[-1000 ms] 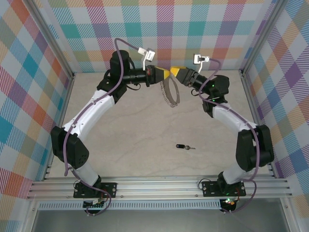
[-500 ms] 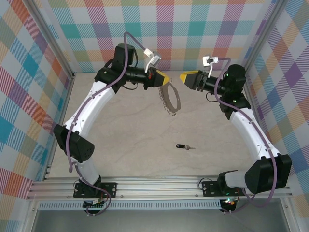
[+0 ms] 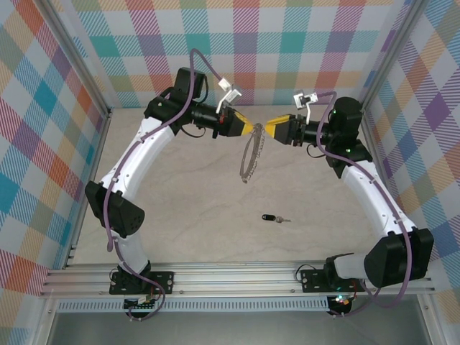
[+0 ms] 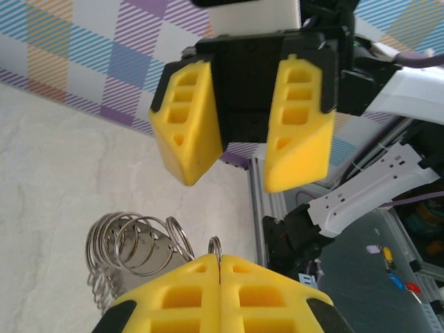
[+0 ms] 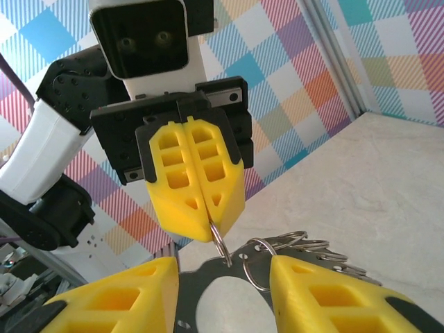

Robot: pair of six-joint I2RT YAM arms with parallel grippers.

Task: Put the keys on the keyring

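Yellow left jaws, I see, are clamped together on one small loop of the thin grey scalloped metal keyring [image 3: 249, 158], which hangs from them over the pale counter [image 3: 180, 194]. My right jaws face them tip to tip, standing apart, just short of the ring's top. The tiny black-headed silver key [image 3: 272, 217] lies on the counter, well apart from both.

Count: 2 arms, left arm [image 3: 136, 162] and right arm [image 3: 374, 194], 1 purple cable [image 3: 191, 61] along each; 2 grippers, left gripper [image 3: 249, 129] and right gripper [image 3: 271, 127], 2 yellow fingers [image 4: 187, 118] each; 1 keyring [image 3: 249, 154], small loops on its rim too bunched to count; 1 key [image 3: 274, 217]; 1 table [image 3: 180, 215]
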